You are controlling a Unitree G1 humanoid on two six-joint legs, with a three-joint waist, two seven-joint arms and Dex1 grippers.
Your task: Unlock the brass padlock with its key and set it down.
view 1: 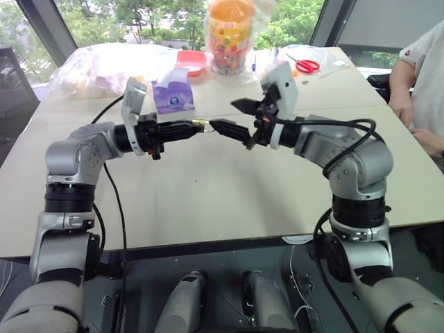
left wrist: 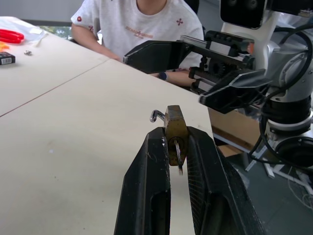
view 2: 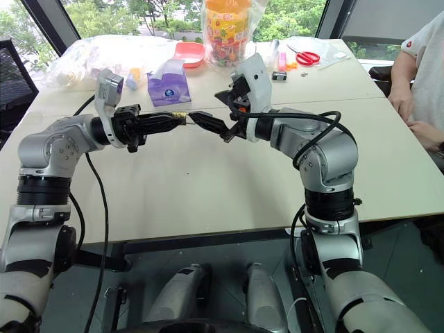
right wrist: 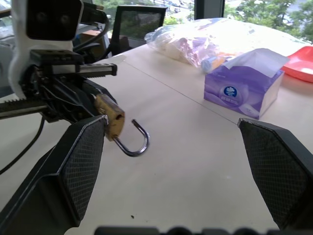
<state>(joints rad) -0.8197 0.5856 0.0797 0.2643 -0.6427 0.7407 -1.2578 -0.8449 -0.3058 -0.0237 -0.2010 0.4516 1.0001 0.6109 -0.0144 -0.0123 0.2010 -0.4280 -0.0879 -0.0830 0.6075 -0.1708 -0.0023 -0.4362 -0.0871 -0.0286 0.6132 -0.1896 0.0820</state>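
Left eye view: L gripper (view 1: 196, 127) points level toward robot's right, above the table (view 1: 208, 194), fingers pinched on the brass padlock (view 1: 199, 125), which sticks out just past its tips. R gripper (view 1: 232, 118) faces it from the other side, jaws spread wide, one finger high, one low; lower fingertip sits just beside the padlock, can't tell if touching. Behind, on the table: purple tissue box (view 1: 173, 96), red tray (view 1: 189, 62), orange jar (view 1: 229, 35), red scissors (view 1: 305, 66), clear plastic bags (view 1: 104, 68). A person (view 1: 420, 83) sits at the table's far right edge.

Right eye view: same layout. Padlock (view 2: 180, 116) at the tip of L gripper (view 2: 177, 118), held up off the table, well above the surface. R gripper (view 2: 211, 109) open, its lower finger reaching to just beside the lock.

L wrist view: both L fingers (left wrist: 151, 186) clamp the padlock (left wrist: 176, 129) body between them; silvery shackle (left wrist: 156, 115) swung out to one side, so lock is open. A key (left wrist: 178, 152) hangs in the body between the fingers. R gripper (left wrist: 195, 73) is beyond, jaws apart.

R wrist view: R fingers (right wrist: 73, 171) stand wide apart, nothing between them. Padlock (right wrist: 111, 120) near one fingertip, gripped by L gripper (right wrist: 93, 110), open shackle (right wrist: 134, 142) hanging free over the table. Tissue box (right wrist: 247, 88) further off.
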